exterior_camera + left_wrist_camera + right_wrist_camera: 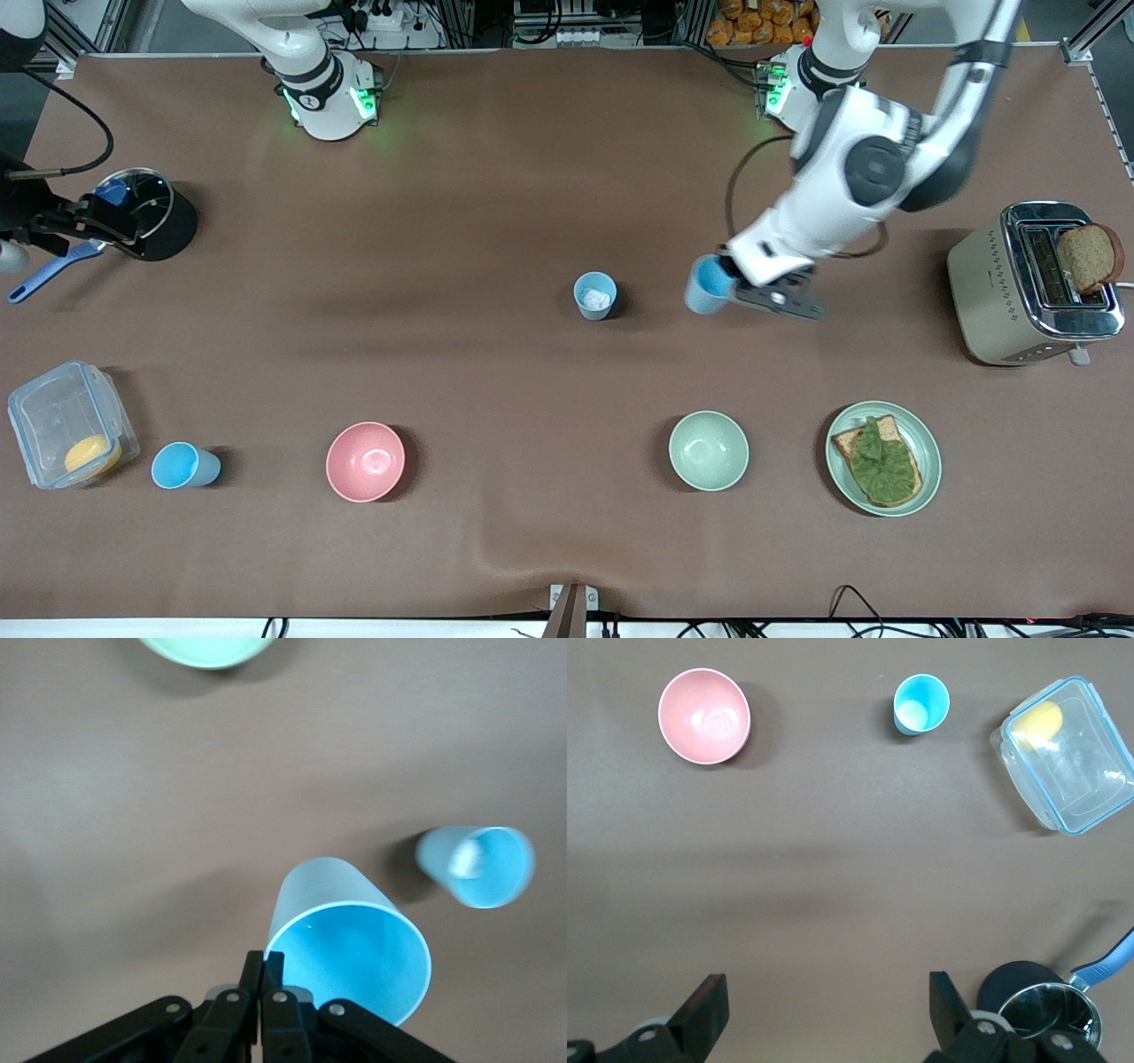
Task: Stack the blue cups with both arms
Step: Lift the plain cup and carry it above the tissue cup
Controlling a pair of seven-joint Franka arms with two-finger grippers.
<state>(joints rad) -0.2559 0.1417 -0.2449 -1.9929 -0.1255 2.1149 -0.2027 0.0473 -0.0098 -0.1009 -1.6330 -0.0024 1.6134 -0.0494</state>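
Toward the right arm's end of the table, a clear lidded container [71, 424] sits beside the first blue cup [183, 465], which stands upright next to the pink bowl [365, 461]. The right gripper [824, 1014] waits high over that end with its fingers spread wide and nothing between them; it shows at the left edge of the front view, and its own wrist view looks down on this cup, the pink bowl and a steel pot [1045, 1014]. Near the table's middle stands a second blue cup [594, 295] with something white inside. Just beside it, the left gripper [261, 979] has its fingers pressed together, pinching the rim wall of a third blue cup [708, 284] that hangs tilted above the cloth. Nearer the camera lie the pale green bowl [708, 450] and a plate [924, 439] of toast, with a toaster [1032, 283] at the left arm's end. These cups look light, thin-walled and smooth, so probably slippery and easily tipped; a pinch across the rim, one finger inside, seems the surest hold.
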